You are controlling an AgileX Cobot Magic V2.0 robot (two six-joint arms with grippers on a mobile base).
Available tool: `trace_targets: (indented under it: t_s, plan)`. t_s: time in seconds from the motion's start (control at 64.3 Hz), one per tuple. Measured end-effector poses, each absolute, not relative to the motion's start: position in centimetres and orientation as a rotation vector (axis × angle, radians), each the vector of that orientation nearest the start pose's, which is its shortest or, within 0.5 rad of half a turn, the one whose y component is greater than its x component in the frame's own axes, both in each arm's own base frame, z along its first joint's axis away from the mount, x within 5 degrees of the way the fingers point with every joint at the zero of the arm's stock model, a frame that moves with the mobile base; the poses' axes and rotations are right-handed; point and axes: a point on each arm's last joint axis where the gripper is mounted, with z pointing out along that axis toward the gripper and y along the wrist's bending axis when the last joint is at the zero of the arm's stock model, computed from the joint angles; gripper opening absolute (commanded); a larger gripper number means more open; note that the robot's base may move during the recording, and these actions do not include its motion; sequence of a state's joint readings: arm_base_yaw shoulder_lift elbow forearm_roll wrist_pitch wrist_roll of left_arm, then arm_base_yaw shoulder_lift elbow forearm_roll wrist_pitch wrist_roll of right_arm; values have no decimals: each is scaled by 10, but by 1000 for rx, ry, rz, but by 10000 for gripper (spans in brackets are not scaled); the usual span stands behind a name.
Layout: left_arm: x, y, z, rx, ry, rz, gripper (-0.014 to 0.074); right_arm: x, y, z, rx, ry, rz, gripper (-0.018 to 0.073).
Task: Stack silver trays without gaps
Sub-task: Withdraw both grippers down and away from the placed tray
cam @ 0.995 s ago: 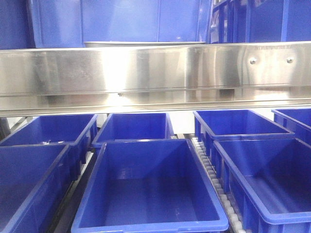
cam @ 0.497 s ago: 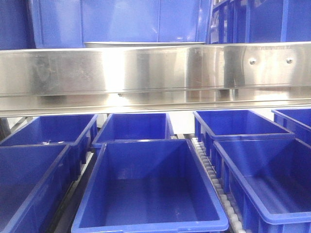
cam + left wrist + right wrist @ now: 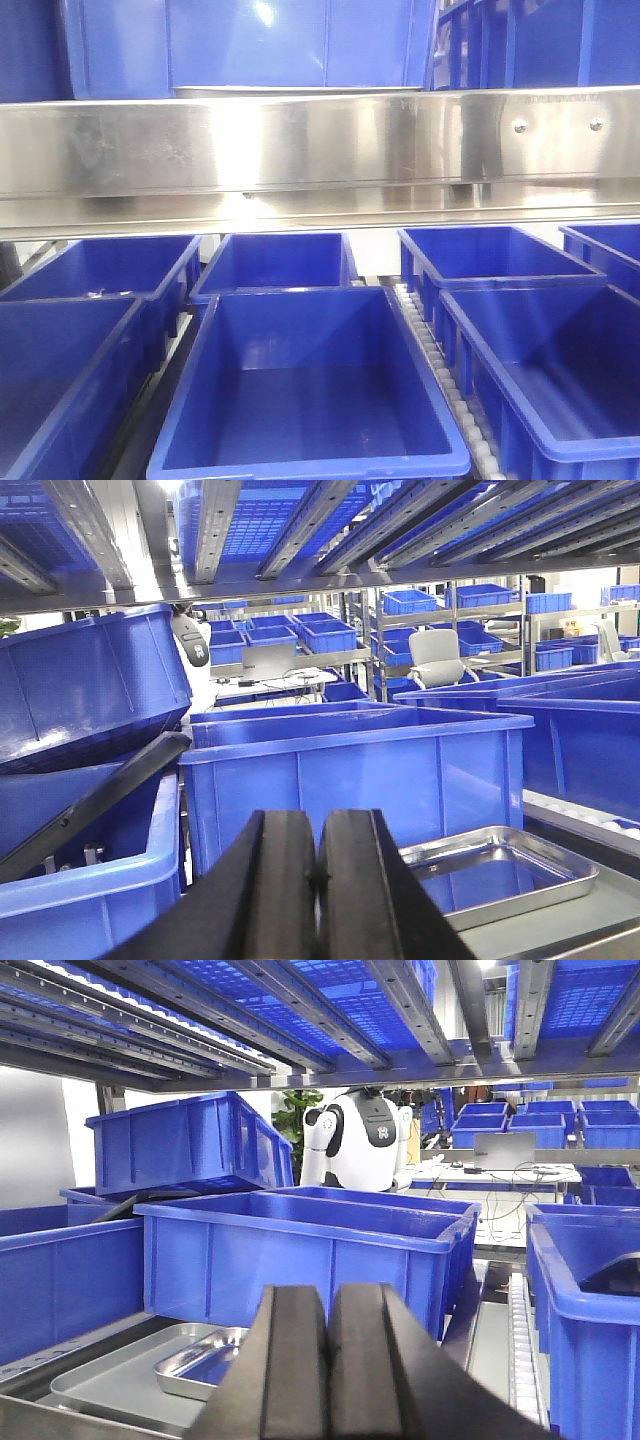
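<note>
In the left wrist view a polished silver tray [image 3: 503,866] lies on a grey shelf surface, low and to the right of my left gripper [image 3: 319,825]. That gripper is shut, pads together, holding nothing. In the right wrist view a small shiny silver tray [image 3: 196,1362] rests on a wider, duller steel tray [image 3: 95,1385], low and to the left of my right gripper [image 3: 330,1295], which is also shut and holds nothing. In the front view only a thin silver tray rim [image 3: 300,91] shows above the steel band; neither gripper appears there.
A long brushed-steel band [image 3: 320,160] with screws crosses the front view. Several blue bins [image 3: 310,390] sit below it beside a roller track [image 3: 440,370]. A large blue bin [image 3: 350,770] stands behind the left tray, and another [image 3: 300,1245] behind the right one. Rack rails run overhead.
Only reflections on the steel band have shifted, and a bright glint now shows on the blue bin at the back. No tray or bin has visibly moved.
</note>
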State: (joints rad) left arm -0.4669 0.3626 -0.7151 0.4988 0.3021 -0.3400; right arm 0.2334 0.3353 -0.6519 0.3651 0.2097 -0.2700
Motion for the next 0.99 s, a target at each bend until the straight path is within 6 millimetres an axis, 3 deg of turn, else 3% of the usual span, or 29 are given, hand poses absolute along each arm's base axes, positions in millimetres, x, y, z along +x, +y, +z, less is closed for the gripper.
trace_targets:
  t_s: [0.187,0.326,0.513,0.622,0.839,0.995]
  plan:
    - [56,-14,401,304,1369,-172,4,54,19,390,-159,1354,291,-79]
    - [56,-14,401,304,1369,-172,4,55,12,387,-98,1350,168,-79]
    - [56,-14,401,304,1369,-172,4,48,3,367,-4,1365,5,-79]
    - [56,-14,401,304,1369,-172,4,46,2,341,6,1421,-24,-79]
    - [56,-14,401,304,1369,-172,4,52,1,263,103,1558,64,-79]
    - [56,-14,401,304,1369,-172,4,54,-2,221,151,1565,69,-79]
